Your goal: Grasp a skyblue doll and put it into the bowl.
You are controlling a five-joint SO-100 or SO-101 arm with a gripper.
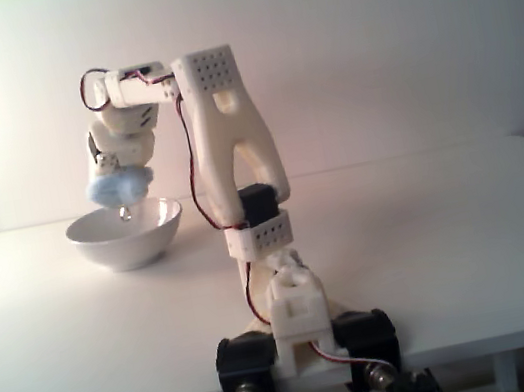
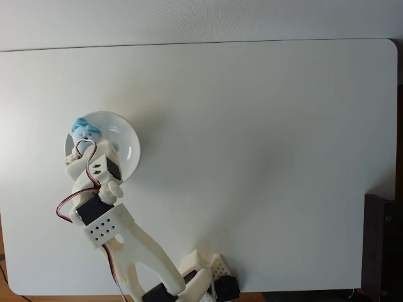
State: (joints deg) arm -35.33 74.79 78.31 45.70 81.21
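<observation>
Hand (image 1: 121, 185) closed on doll (image 1: 119, 188), holding it clear of the tabletop (image 1: 430, 227), directly above bowl (image 1: 127, 238); doll's underside sits approx. level w/ rim. Fixed view from above: doll (image 2: 85, 130) protrudes past hand, over bowl (image 2: 129, 141) interior near its far-left rim.

In a fixed view the end effector (image 1: 120, 192) grips the skyblue doll (image 1: 120, 186) (fuzzy, pale) just above the white bowl (image 1: 127, 236), near the tabletop's (image 1: 434, 247) far left corner.
</observation>
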